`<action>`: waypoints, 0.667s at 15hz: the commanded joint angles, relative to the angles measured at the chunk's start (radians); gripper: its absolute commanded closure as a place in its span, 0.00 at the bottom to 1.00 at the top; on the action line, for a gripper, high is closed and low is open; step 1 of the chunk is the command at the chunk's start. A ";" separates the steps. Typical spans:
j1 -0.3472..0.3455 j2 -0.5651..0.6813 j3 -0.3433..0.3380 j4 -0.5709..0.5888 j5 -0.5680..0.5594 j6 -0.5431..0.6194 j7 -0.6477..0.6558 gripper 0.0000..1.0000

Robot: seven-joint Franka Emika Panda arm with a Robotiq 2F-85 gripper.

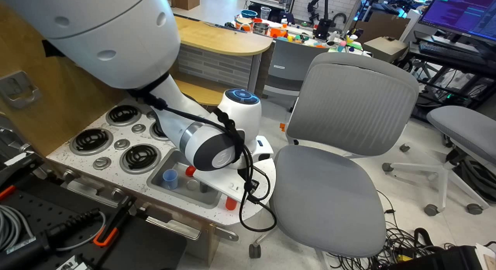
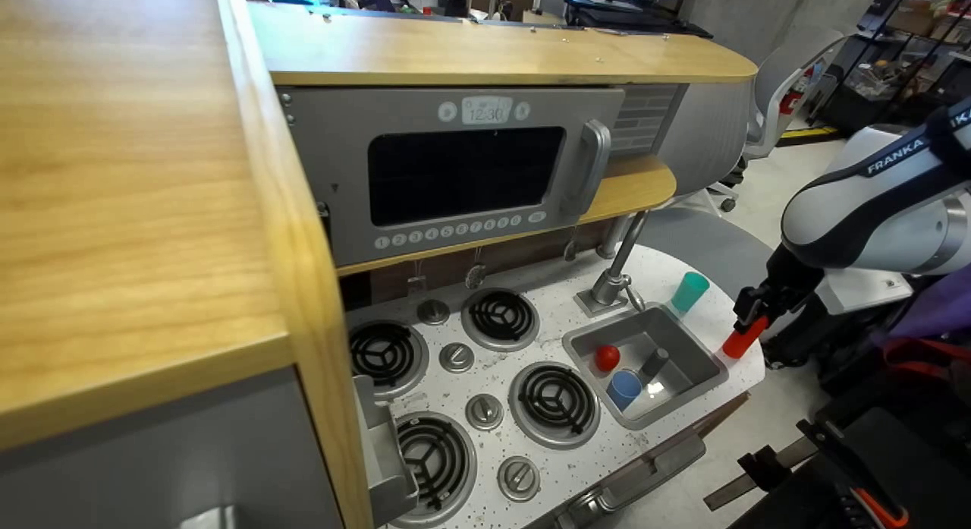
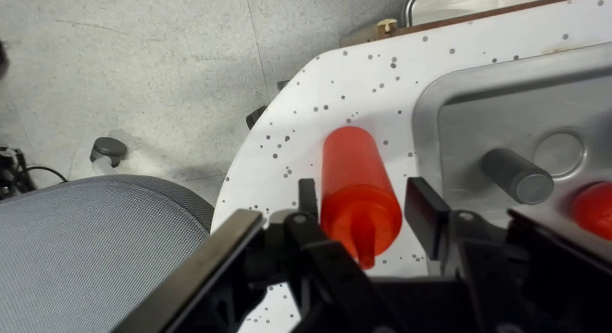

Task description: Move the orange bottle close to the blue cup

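The orange bottle stands upright on the white speckled counter, near its rounded end and beside the sink; it shows in both exterior views (image 1: 231,203) (image 2: 743,339) and the wrist view (image 3: 356,180). My gripper (image 3: 362,197) is open, its fingers on either side of the bottle's upper part with a small gap on each side. In an exterior view the gripper (image 2: 751,310) is at the bottle's top. The blue cup is inside the sink basin in both exterior views (image 1: 170,179) (image 2: 624,389). It is out of the wrist view.
The grey sink (image 2: 702,381) also holds a red ball (image 2: 607,357) and a grey post (image 3: 519,177). A green cup (image 2: 690,291) stands on the counter behind the sink. The faucet (image 2: 616,275) rises at the sink's back. A grey chair (image 1: 329,200) touches close to the counter's end.
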 commanded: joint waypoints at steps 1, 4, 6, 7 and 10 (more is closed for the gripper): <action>0.007 0.014 -0.007 0.027 -0.032 -0.012 0.023 0.79; 0.004 -0.005 -0.005 0.016 -0.031 -0.009 0.020 0.87; 0.013 -0.012 -0.023 0.023 -0.036 -0.004 0.033 0.87; 0.009 -0.016 -0.023 0.028 -0.036 0.000 0.030 0.87; 0.006 -0.009 -0.033 0.057 -0.034 0.007 0.034 0.87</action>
